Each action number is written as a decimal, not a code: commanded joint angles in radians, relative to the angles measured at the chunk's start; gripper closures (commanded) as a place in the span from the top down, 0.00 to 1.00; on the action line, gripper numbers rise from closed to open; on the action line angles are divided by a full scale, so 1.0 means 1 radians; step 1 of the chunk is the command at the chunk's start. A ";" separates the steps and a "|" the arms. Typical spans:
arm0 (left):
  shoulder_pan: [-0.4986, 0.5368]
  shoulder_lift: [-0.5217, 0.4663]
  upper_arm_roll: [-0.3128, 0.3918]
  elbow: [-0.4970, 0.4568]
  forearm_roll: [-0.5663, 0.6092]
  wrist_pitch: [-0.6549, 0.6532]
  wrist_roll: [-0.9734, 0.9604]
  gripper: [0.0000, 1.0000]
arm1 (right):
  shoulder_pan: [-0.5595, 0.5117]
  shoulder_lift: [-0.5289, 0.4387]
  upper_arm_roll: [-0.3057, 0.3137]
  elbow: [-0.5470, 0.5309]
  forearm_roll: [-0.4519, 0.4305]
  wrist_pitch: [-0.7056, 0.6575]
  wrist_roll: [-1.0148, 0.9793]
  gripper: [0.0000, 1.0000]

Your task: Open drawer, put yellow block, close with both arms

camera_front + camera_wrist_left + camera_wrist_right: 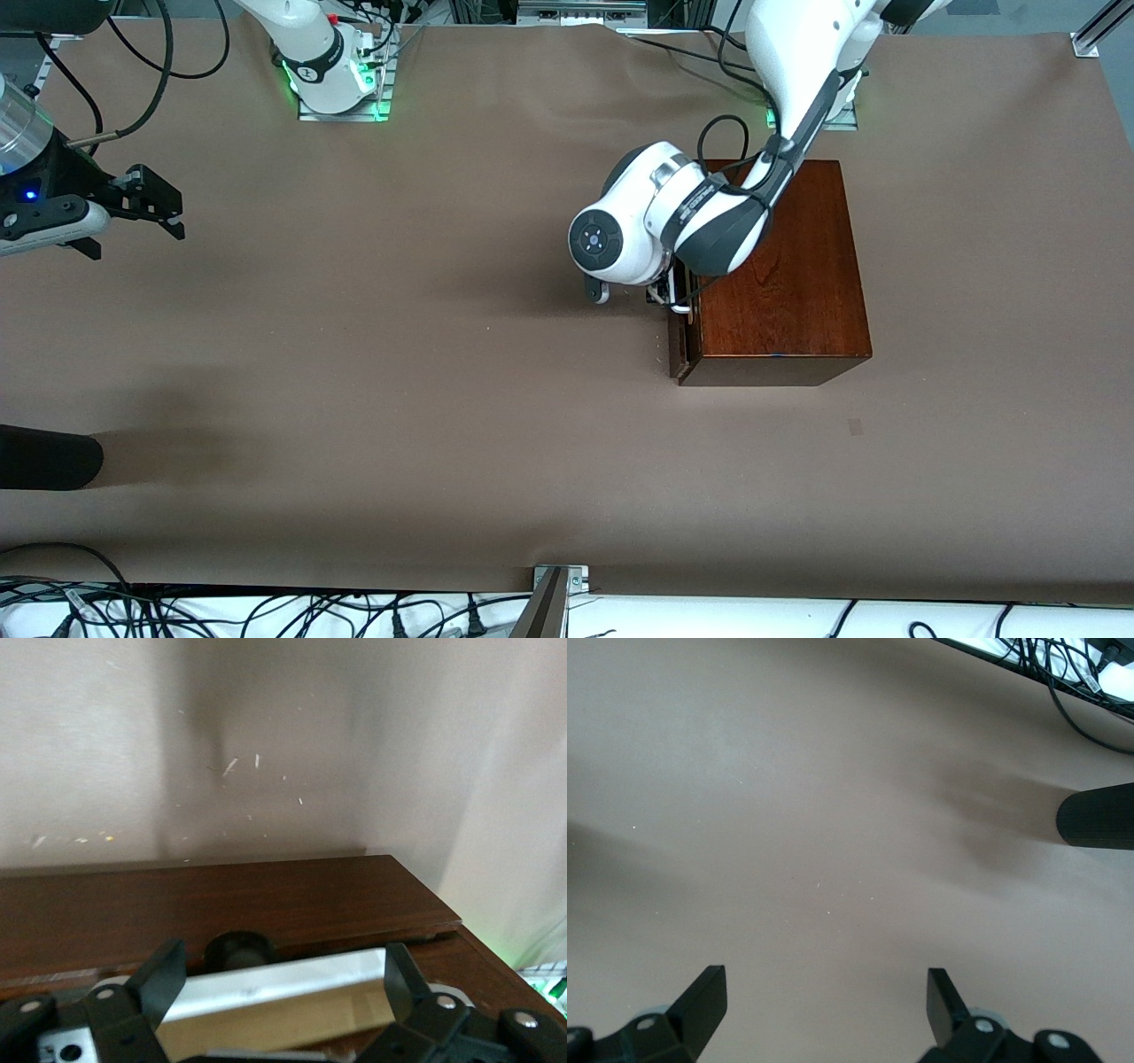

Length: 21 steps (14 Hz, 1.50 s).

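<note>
The mahogany box [784, 275] stands at the left arm's end of the table. Its drawer [681, 347] has a dark front that sticks out a little from the box. My left gripper [666, 295] is down at the drawer front, mostly hidden under the arm's wrist. In the left wrist view it [282, 961] is open, with the white bar handle [283, 979] lying between its fingers [164, 970] against the dark drawer front [221, 899]. My right gripper [151, 206] waits open and empty over bare table at the right arm's end; it also shows in the right wrist view [824, 992]. The yellow block is out of view.
A black rounded object [44, 456] reaches in over the table edge at the right arm's end, nearer to the front camera; it also shows in the right wrist view [1099, 819]. Brown table cover [399, 354] lies between the two grippers. Cables run along the table's edges.
</note>
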 commanded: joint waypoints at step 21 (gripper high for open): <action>0.505 -0.681 0.167 -0.362 -0.130 0.148 -0.767 1.00 | -0.003 0.004 0.002 0.021 0.004 -0.019 0.009 1.00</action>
